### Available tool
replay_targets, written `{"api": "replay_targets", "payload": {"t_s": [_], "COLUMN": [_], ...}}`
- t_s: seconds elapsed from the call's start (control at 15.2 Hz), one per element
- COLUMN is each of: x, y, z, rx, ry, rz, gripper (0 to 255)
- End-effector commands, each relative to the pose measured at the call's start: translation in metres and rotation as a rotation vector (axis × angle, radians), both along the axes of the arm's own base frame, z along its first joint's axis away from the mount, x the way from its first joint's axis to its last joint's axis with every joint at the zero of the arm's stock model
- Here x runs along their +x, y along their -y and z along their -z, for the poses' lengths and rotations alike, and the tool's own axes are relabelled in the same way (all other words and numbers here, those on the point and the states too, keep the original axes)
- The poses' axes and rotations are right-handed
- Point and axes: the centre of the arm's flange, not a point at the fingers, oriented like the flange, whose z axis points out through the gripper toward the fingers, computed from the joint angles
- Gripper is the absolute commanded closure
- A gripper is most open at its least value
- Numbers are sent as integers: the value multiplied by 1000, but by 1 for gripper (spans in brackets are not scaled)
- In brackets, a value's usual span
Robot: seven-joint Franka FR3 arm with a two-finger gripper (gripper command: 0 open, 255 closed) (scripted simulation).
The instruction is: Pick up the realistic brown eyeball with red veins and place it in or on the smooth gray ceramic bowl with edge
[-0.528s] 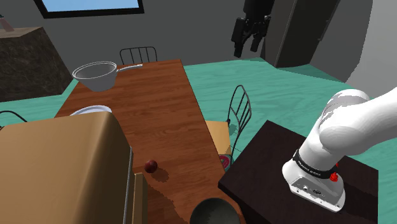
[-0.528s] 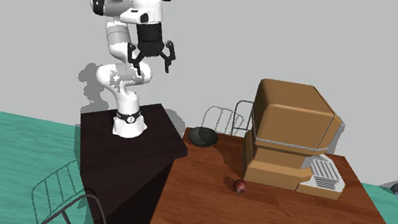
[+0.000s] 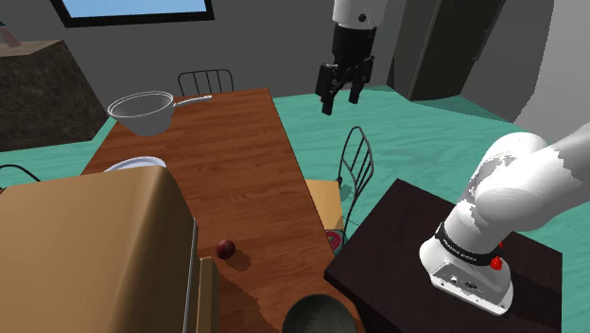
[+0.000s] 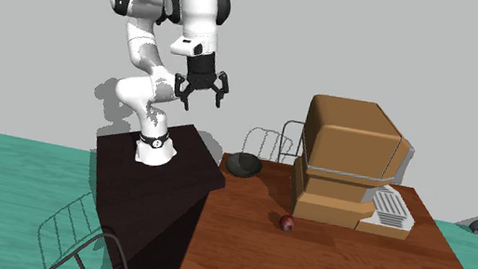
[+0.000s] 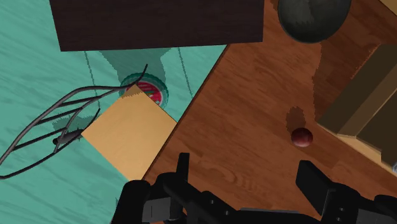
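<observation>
You had the dark bowl [image 3: 320,315] clipped by the shoulder view's edge at six o'clock, and the wrist view's edge cropped it again. The eyeball [image 3: 225,248] was too small for you to make out veins or iris. The pale dish [image 3: 137,163] sat mostly hidden behind the tan box [image 3: 95,246], itself cut off at eight o'clock.

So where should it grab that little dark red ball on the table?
Probably from straight above, jaws closing across its widest middle. The ball is round and rests on the table, and the tan box beside it crowds a sideways approach.
</observation>
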Motion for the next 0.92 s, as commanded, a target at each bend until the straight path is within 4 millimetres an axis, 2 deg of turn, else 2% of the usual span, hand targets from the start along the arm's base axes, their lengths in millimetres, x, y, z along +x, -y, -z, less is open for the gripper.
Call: {"api": "replay_targets", "payload": {"t_s": [0.0,0.86], "x": [10,72], "y": [-20,-130], "z": [18,141], "rx": [-6,-52], "ry": [0,-17], "rz": [8,52], "gripper": [0,0]}}
